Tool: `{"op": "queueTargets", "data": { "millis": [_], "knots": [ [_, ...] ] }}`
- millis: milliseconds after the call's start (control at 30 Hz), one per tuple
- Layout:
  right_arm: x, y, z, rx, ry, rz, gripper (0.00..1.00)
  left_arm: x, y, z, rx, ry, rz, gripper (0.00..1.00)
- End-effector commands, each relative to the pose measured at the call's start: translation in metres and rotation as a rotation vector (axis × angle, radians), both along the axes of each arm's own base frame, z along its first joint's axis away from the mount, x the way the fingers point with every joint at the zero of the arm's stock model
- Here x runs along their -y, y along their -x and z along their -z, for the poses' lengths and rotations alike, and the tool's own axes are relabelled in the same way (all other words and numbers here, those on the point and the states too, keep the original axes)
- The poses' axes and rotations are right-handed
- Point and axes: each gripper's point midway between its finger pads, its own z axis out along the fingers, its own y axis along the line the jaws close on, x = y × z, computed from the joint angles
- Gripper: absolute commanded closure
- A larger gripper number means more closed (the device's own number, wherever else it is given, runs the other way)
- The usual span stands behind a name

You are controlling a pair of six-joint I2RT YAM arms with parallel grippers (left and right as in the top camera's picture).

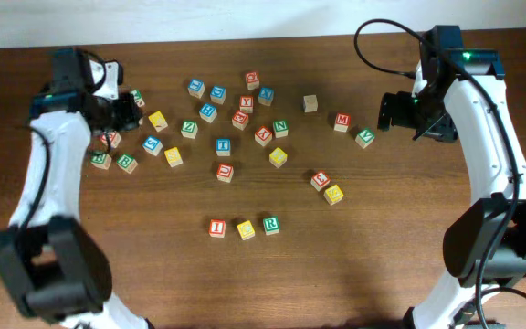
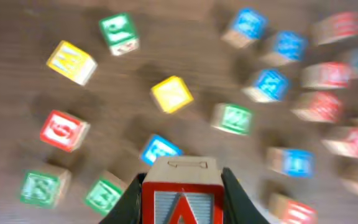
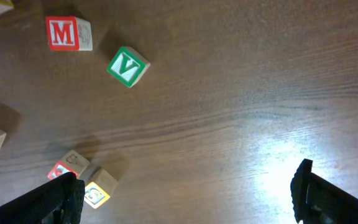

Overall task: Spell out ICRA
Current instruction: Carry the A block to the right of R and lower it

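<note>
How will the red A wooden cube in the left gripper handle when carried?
The red A wooden cube looks rigid, flat sides square in the left gripper, so slipping seems unlikely. Small wood, probably light. Set down, it shouldn't roll.

Overhead: even, fairly bright light; counter sharp edge to edge; short soft shadows beside cubes. Left wrist: strong motion blur, loose cubes smeared, worst at right edge; A cube at bottom centre crisper, letter readable. Right wrist: in focus, wood grain clear; broad pale glare on counter at lower right; fingers near-black in bottom corners, no detail.
</note>
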Motion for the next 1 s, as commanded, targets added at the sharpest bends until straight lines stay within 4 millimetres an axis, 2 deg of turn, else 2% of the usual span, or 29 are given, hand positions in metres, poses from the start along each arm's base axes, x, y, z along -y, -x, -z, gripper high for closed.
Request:
{"op": "queueTargets", "data": {
  "millis": [0, 67, 100, 133, 233, 267, 300, 400, 433, 600, 700, 833, 900, 967],
  "knots": [
    [0.003, 0.001, 0.002, -0.007, 0.01, 0.012, 0.02, 0.055, 0.028, -0.044, -0.009, 0.321, 0.051, 0.85],
    [0.003, 0.001, 0.002, -0.007, 0.01, 0.012, 0.02, 0.09, 0.055, -0.039, -0.128, 0.427, 0.115, 0.87],
    [0.003, 0.001, 0.002, -0.007, 0.01, 0.012, 0.02, 0.105, 0.07, -0.033, -0.197, 0.433, 0.137, 0.88],
    [0.003, 0.001, 0.002, -0.007, 0.01, 0.012, 0.02, 0.129, 0.09, -0.024, -0.283, 0.435, 0.182, 0.88],
    [0.003, 0.001, 0.002, -0.007, 0.01, 0.012, 0.02, 0.169, 0.119, -0.006, -0.383, 0.422, 0.276, 0.89],
    [0.003, 0.001, 0.002, -0.007, 0.01, 0.012, 0.02, 0.188, 0.134, 0.004, -0.426, 0.413, 0.316, 0.9],
    [0.003, 0.001, 0.002, -0.007, 0.01, 0.012, 0.02, 0.207, 0.149, 0.023, -0.481, 0.367, 0.306, 0.9],
    [0.003, 0.001, 0.002, -0.007, 0.01, 0.011, 0.02, 0.227, 0.165, 0.049, -0.527, 0.283, 0.249, 0.9],
    [0.003, 0.001, 0.002, -0.007, 0.01, 0.012, 0.02, 0.244, 0.175, 0.063, -0.539, 0.253, 0.212, 0.9],
    [0.003, 0.001, 0.002, -0.007, 0.01, 0.011, 0.02, 0.291, 0.19, 0.083, -0.45, 0.157, 0.135, 0.9],
    [0.003, 0.001, 0.002, -0.007, 0.01, 0.012, 0.02, 0.307, 0.184, 0.083, -0.271, 0.036, 0.062, 0.91],
    [0.003, 0.001, 0.002, -0.007, 0.01, 0.012, 0.02, 0.337, 0.174, 0.072, -0.073, 0.012, 0.089, 0.93],
    [0.003, 0.001, 0.002, -0.007, 0.01, 0.011, 0.02, 0.348, 0.173, 0.073, -0.049, 0.029, 0.103, 0.9],
    [0.003, 0.001, 0.002, -0.007, 0.01, 0.012, 0.02, 0.352, 0.174, 0.086, -0.061, 0.014, 0.11, 0.88]
  ]
}}
